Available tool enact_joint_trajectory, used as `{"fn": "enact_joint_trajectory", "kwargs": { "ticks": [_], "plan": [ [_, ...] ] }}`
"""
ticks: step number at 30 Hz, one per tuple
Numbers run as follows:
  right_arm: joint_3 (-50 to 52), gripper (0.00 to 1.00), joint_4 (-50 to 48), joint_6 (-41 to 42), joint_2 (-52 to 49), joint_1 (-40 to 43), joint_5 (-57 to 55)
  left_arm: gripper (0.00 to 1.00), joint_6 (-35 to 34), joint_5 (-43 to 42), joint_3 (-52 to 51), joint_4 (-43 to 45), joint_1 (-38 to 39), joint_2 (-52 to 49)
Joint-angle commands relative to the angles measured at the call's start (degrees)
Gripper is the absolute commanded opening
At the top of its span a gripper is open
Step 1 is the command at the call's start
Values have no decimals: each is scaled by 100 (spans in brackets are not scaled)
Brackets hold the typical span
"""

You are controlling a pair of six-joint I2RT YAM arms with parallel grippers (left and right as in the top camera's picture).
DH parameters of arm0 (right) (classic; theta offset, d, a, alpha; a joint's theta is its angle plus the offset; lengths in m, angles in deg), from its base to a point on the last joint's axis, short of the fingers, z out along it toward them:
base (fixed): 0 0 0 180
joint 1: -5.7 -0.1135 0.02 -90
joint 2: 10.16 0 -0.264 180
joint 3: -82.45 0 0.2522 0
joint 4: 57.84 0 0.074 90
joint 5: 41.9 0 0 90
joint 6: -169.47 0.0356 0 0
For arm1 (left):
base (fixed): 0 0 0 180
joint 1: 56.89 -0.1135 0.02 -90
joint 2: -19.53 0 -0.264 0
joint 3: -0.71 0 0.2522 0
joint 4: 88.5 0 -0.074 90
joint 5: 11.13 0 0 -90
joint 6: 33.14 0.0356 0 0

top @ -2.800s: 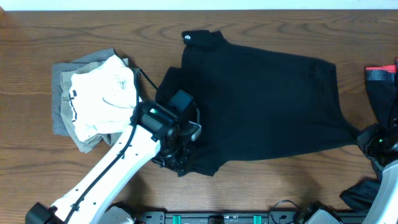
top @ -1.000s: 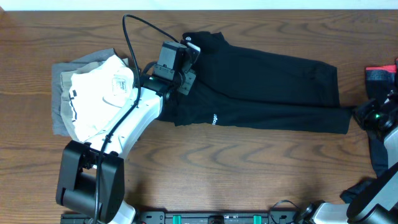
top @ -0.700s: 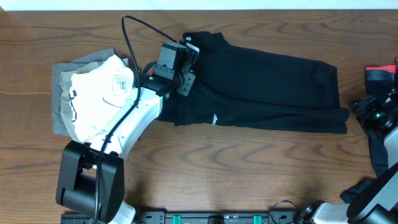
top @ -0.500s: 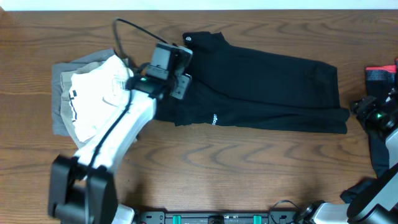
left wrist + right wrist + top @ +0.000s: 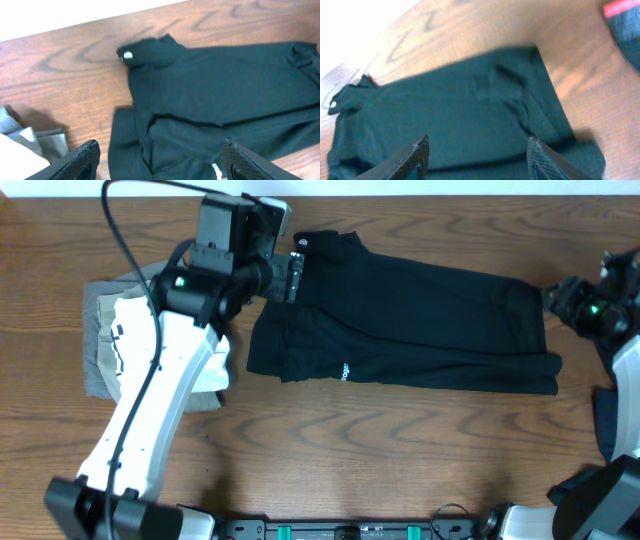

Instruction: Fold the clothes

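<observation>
Black shirt (image 5: pixel 400 320), soft, light and floppy, lies folded lengthwise mid-counter (image 5: pixel 350 460); best pinched at end corners, since it will likely sag. Left pincer (image 5: pixel 290 270) by its logo end and right pincer (image 5: pixel 555 292) at the far end both gape, empty.

No text can be read. The black shirt (image 5: pixel 420 310) carries a small white round logo (image 5: pixel 128 56) ahead of the left gripper (image 5: pixel 162 165) (design unresolved). A white print (image 5: pixel 344 371) lies farther from that gripper and is too small to read.
</observation>
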Motion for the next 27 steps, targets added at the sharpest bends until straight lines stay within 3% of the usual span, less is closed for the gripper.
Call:
{"fn": "enact_joint_trajectory", "kwargs": {
  "ticks": [1,13,19,27],
  "plan": [
    [-140,61,-146,-37,-361,-190,-667,79,-74,-192,164,-129,-31,-350],
    [-140,59,-1799,404,-2127,-232,-494,79,-76,-251,164,-538,-28,-931],
    [-140,58,-1862,557,-2616,-271,-302,79,-76,-251,164,-614,-31,-1108],
    [-129,43,-1864,592,-2863,-275,-107,79,-76,-249,164,-597,-31,-1117]
  ]
}}
